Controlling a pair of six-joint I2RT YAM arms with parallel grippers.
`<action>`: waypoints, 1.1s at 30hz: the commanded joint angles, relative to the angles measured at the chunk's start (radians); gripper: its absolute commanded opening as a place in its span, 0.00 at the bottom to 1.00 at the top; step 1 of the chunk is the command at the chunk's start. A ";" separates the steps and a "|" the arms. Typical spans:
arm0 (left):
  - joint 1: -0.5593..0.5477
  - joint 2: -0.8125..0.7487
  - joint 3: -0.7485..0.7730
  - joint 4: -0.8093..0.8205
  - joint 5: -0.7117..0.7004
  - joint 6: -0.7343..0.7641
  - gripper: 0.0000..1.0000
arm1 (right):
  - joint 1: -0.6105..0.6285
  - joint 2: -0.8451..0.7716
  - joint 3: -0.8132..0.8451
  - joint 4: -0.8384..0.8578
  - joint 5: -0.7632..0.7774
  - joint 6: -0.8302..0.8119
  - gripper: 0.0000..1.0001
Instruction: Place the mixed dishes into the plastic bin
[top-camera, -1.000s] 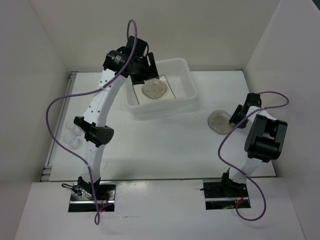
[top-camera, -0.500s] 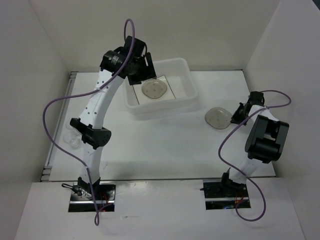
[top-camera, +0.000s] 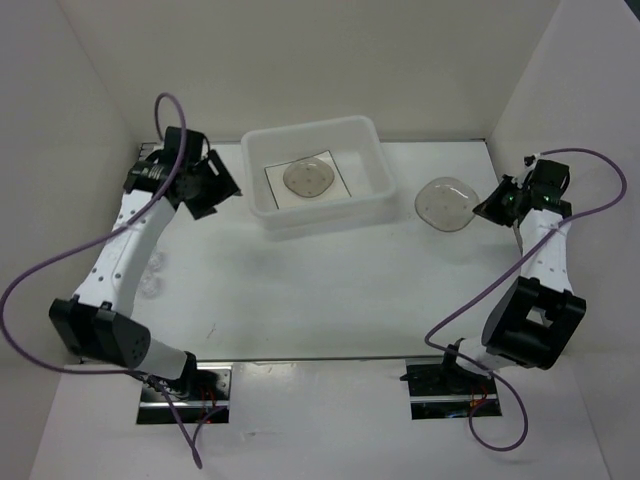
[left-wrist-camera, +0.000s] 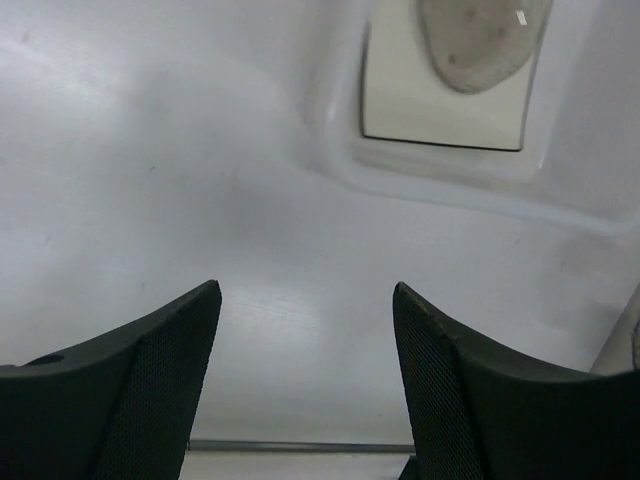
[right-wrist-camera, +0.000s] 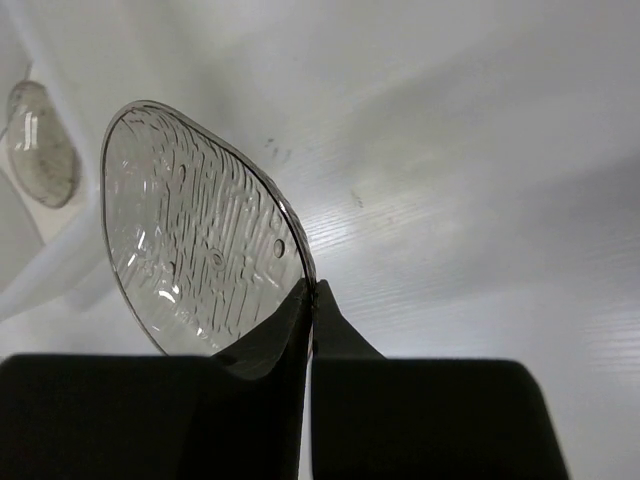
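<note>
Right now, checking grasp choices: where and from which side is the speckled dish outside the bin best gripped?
By its thin rim, from the right, away from the plastic bin. The speckled dish is shallow and thin-walled, so its edge fits between closed fingers, as the right gripper pinches it.

1. Left arm (top-camera: 125, 250) bows out leftward; left claw (left-wrist-camera: 305, 300) spread wide, holding nothing.
2. Right arm (top-camera: 545, 255) stretches forward along the right side; right claw (right-wrist-camera: 310, 295) pinched tight on a dish (right-wrist-camera: 200, 230) edge.
</note>
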 joint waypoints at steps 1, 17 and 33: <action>0.073 -0.151 -0.204 0.155 0.101 -0.046 0.76 | 0.011 -0.047 0.053 -0.045 -0.128 0.010 0.00; 0.128 -0.219 -0.529 0.257 0.144 -0.031 0.76 | 0.307 0.135 0.331 0.125 -0.196 0.179 0.00; 0.147 0.062 -0.448 0.366 0.109 0.009 0.76 | 0.517 0.519 0.754 0.116 -0.115 0.159 0.00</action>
